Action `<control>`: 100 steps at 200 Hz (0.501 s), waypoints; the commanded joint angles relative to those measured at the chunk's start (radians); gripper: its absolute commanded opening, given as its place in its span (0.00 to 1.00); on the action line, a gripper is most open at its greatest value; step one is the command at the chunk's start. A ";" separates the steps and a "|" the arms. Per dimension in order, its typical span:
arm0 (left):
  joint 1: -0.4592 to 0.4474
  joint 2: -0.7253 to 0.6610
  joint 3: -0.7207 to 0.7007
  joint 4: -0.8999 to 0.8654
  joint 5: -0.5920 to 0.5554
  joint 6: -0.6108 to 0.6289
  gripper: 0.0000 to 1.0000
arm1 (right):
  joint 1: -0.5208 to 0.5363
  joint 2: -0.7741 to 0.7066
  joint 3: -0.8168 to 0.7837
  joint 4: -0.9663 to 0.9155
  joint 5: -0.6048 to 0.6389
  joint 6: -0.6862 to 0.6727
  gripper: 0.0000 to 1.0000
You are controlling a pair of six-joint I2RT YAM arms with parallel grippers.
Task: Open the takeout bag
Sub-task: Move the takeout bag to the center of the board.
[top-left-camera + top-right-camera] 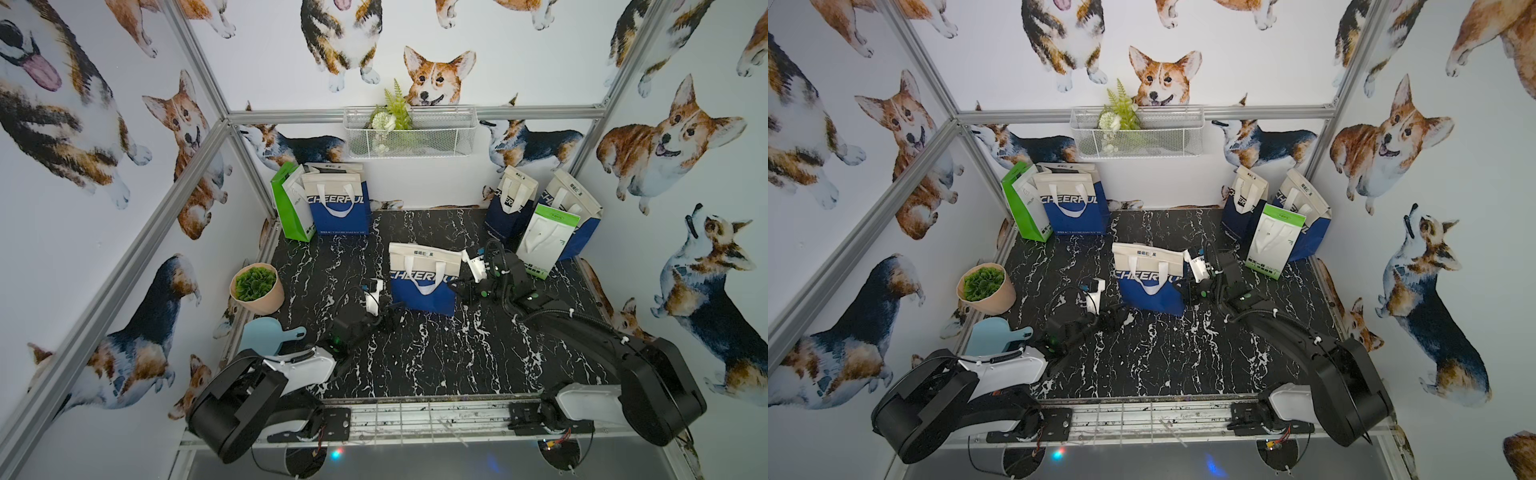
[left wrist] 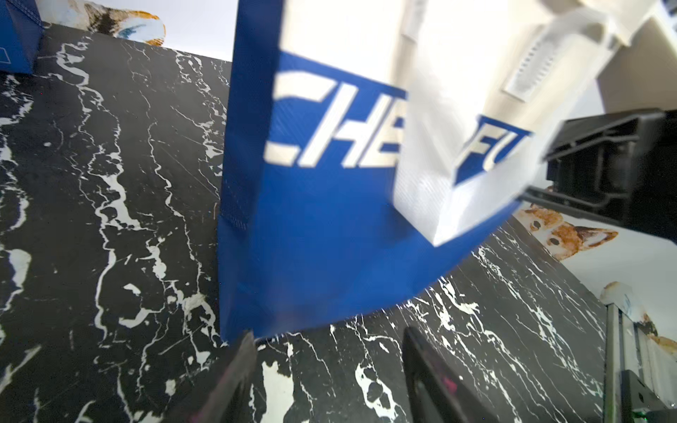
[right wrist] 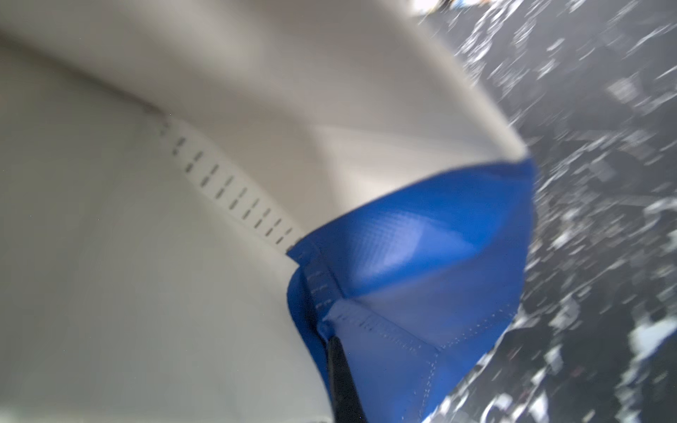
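Black white-veined marble tabletop (image 1: 415,365) holds the blue-and-cream fabric takeout bag (image 1: 424,286) centrally in both top views, left gripper (image 1: 392,313) and right gripper (image 1: 457,286) flanking it. Only the left wrist view shows left jaws apart, empty; only the right wrist view shows right jaws pinching its side seam.

A takeout bag (image 1: 424,282) is stood upright near the middle of the surface (image 1: 436,357), with the left pincer (image 1: 394,314) placed just before its near left corner and the right pincer (image 1: 454,286) set against its right side. Behind it, a left cluster of bags (image 1: 336,203) is lined along the back wall and a right cluster of bags (image 1: 540,212) is gathered in the back right corner, with a wire basket (image 1: 436,145) hung on the wall above and between them. At the left edge a potted plant (image 1: 255,289) is kept, and a board (image 1: 266,332) is laid just before it.
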 commanded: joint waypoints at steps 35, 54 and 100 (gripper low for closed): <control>-0.010 0.138 -0.011 0.267 0.142 0.017 0.67 | 0.004 -0.242 -0.151 -0.155 0.064 -0.078 0.00; -0.024 0.218 -0.002 0.345 0.193 0.035 0.66 | 0.004 -0.273 -0.162 -0.149 0.082 -0.080 0.00; -0.025 0.334 0.007 0.522 0.306 0.040 0.55 | 0.004 -0.247 -0.135 -0.170 0.100 -0.085 0.00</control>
